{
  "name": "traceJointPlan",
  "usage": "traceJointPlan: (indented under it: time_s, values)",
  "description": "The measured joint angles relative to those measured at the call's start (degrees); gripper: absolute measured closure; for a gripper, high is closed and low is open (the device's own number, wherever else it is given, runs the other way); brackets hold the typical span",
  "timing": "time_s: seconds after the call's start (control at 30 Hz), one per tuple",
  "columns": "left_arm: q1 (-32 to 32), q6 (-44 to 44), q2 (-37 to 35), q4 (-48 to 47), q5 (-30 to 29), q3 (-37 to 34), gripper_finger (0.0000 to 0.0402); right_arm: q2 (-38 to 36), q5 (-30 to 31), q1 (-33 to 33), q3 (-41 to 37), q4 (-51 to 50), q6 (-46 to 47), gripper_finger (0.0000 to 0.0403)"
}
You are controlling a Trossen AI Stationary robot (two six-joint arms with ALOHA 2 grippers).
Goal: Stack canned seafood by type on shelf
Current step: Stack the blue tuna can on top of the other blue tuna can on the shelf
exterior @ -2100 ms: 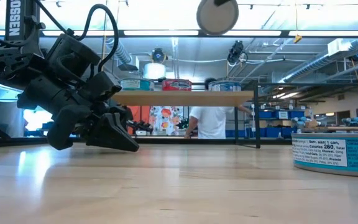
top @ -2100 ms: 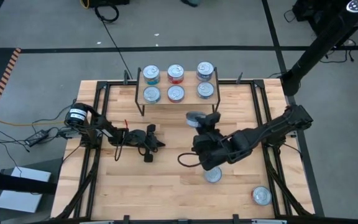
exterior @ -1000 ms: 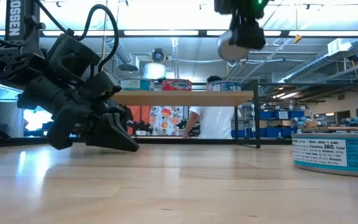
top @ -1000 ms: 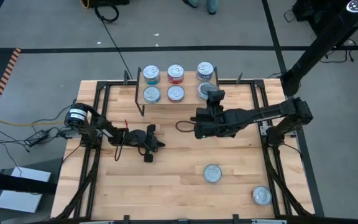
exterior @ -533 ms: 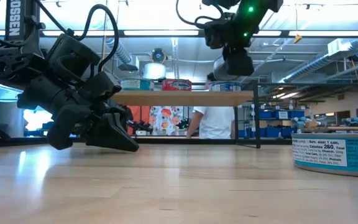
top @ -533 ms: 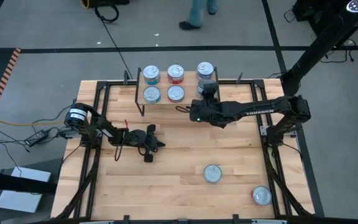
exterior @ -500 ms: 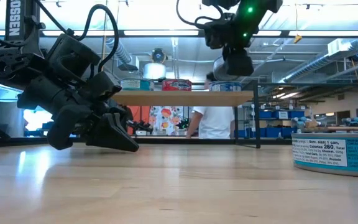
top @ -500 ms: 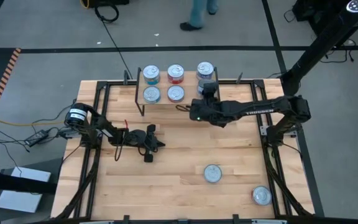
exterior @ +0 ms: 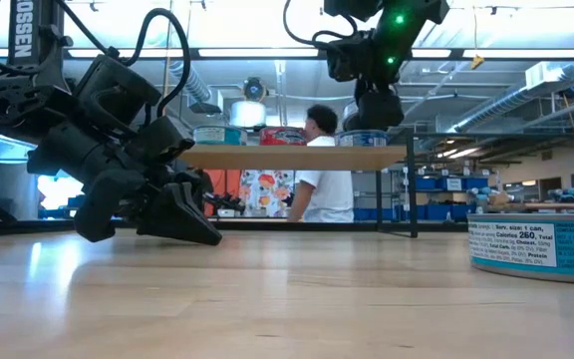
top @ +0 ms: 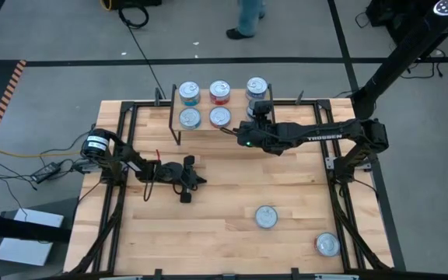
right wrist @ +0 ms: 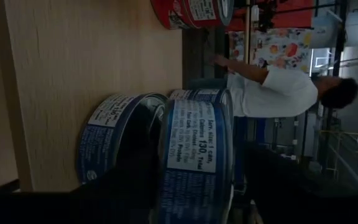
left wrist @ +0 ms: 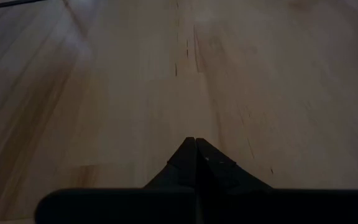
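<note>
Blue-labelled can [right wrist: 197,155] sits stacked between the right gripper's [top: 260,107] spread jaws.

The light wooden plank tabletop [top: 208,225] stands on a grey floor [top: 53,31] marked with dark lines. An orange-and-black striped strip [top: 8,89] runs along the floor beside the table. Long ceiling light bars [exterior: 257,52] and grey overhead ducts [exterior: 511,95] span the room. A person in a white shirt [exterior: 332,194] stands behind the table near blue storage bins [exterior: 446,184].
</note>
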Motion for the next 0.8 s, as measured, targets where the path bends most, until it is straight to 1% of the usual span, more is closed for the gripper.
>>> traceJointPlan:
  time_s: [0.1, 0.2, 0.33, 0.67, 0.8]
  values:
    - [0.0, 0.0, 0.0, 0.0, 0.0, 0.0, 0.0397, 0.0, -0.7, 0.0, 0.0, 0.0, 0.1, 0.0138]
    - [0.0, 0.0, 0.0, 0.0, 0.0, 0.0, 0.0397, 0.0, -2.7, -0.2, 0.0, 0.6, 1.9, 0.0119]
    - [0.0, 0.0, 0.0, -0.1, 0.0, 0.0, 0.0397, 0.0, -5.6, -0.7, 0.1, 0.6, 3.7, 0.0103]
    - [0.0, 0.0, 0.0, -0.1, 0.1, 0.0, 0.0397, 0.0, -6.5, -2.1, 0.1, 0.5, 4.7, 0.01]
    - [0.0, 0.0, 0.0, -0.1, 0.3, 0.0, 0.0397, 0.0, -6.7, -2.3, 1.8, -1.5, 5.6, 0.0101]
